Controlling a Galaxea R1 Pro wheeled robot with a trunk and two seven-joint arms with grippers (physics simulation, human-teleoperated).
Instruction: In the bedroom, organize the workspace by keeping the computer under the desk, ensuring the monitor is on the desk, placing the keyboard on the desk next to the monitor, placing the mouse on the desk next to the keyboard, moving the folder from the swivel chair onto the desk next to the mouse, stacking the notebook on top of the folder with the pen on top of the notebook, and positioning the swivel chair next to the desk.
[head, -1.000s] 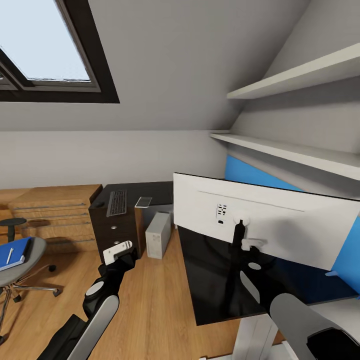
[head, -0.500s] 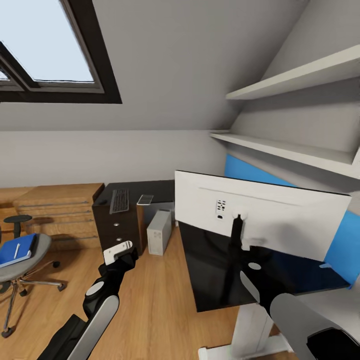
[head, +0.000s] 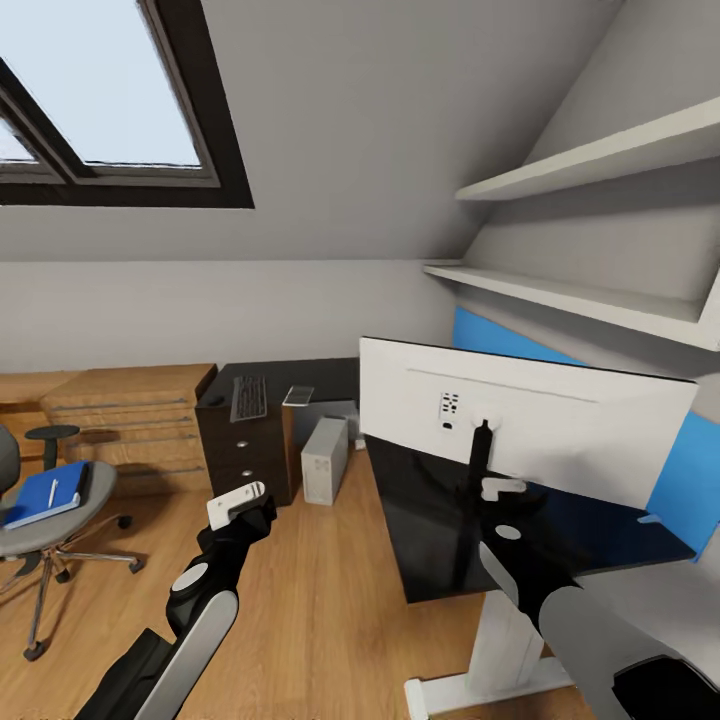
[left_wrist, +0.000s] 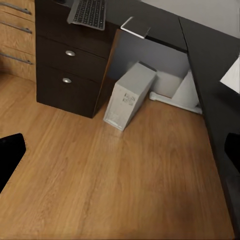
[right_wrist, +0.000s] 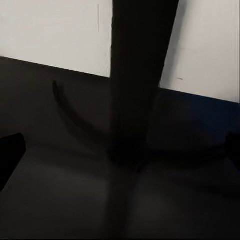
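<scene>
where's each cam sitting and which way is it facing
Head view: high on the robot, facing forward and down at the desk, the monitor and the swivel chair; both arms show, the left hand white.
Left wrist view: looks along the hand at the computer, drawers and keyboard; dark fingertips at the edges.
Right wrist view: close on the monitor stand.
Head and left wrist views share computer and keyboard.

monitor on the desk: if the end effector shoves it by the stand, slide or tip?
Probably tips before it slides: the monitor is a wide panel carried on one thin stand. The glossy black desk looks slick, so a low push near the base may slide it. A high push likely rocks it.
</scene>
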